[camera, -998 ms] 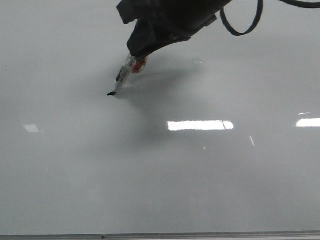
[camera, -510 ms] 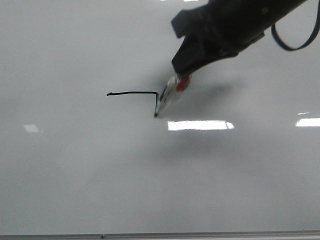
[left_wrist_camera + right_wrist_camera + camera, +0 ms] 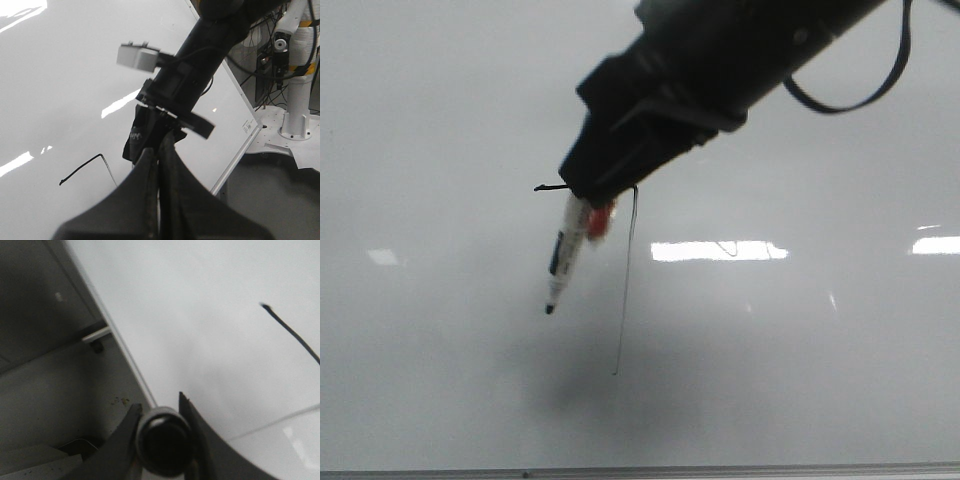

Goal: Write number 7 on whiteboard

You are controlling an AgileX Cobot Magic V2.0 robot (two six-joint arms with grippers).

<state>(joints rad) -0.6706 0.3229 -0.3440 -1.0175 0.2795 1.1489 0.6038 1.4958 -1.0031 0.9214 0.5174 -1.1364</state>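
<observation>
The whiteboard [image 3: 440, 380] fills the front view. The number 7 [image 3: 628, 270] is on it in black: a short top stroke, partly hidden by the arm, and a long thin downstroke. My right gripper [image 3: 588, 192] is shut on a clear marker [image 3: 563, 262]. The marker's tip hangs left of the downstroke, seemingly off the board, with a soft shadow below. In the right wrist view the right gripper [image 3: 162, 412] clamps the marker's round end [image 3: 162, 440], and part of the 7 [image 3: 292, 332] shows. My left gripper [image 3: 160, 150] is shut and empty, looking at the 7 [image 3: 80, 169].
The board's grey frame edge [image 3: 720, 469] runs along the front. Bright light reflections [image 3: 718, 250] lie on the board. Past the board's side edge [image 3: 235, 160] stand a white pedestal [image 3: 297, 105] and cables. A grey surface [image 3: 50, 365] lies beside the board.
The marker went from the start of the top stroke, across it, then down the long downstroke. Now it hangs left of that stroke and the arm has come nearer the camera.
</observation>
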